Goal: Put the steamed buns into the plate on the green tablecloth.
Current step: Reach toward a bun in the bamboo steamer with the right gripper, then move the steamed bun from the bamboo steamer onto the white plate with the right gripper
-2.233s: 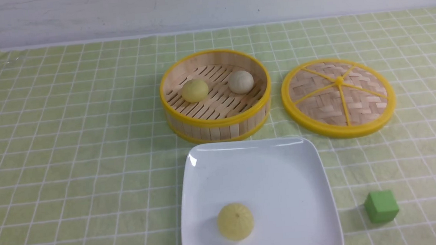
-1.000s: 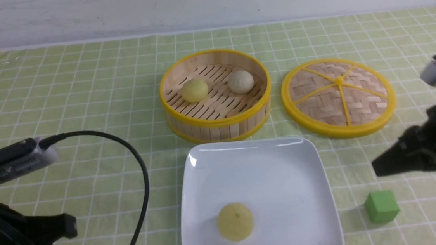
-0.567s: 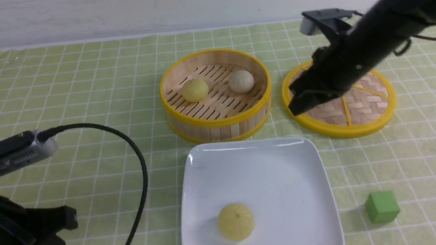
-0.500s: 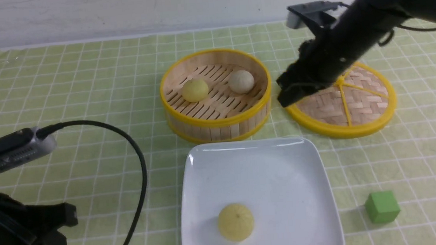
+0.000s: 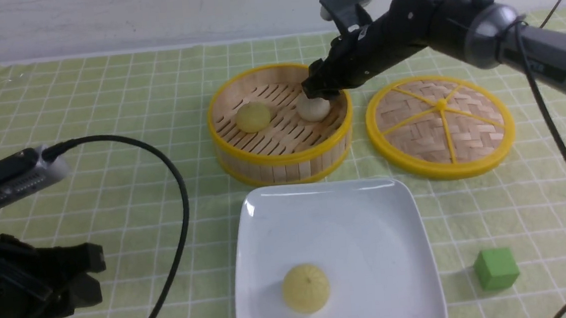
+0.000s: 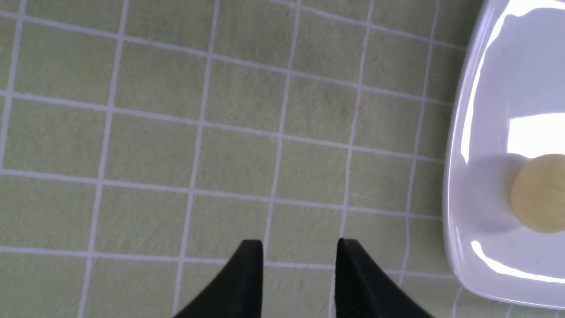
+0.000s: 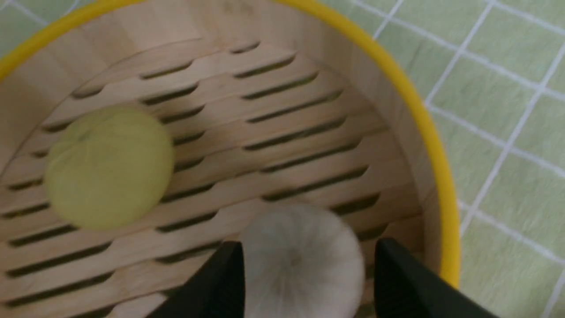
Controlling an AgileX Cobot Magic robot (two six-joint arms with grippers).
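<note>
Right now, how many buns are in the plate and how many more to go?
One yellow bun sits on the plate: done. The right gripper, open, straddles the greyish-white bun in the steamer basket, not yet gripped. That one and the other yellow bun beside it are left to move.

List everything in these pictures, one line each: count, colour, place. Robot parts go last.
steamed buns: three; pale yellow bun on the plate, second pale yellow bun and greyish-white bun in the steamer basket.
plate: one, white, on the tablecloth, nearer than the basket.
steamer basket: one, bamboo with yellow rims, mid-cloth.
lid: one, woven bamboo, yellow rim, flat beside the basket's right.
cube: one, green, right of the plate.
tablecloth: one, light green, white grid, under everything.
left pincer: one, black, open, above bare cloth left of the plate.
right pincer: one, black, open, astride the greyish-white bun.
</note>
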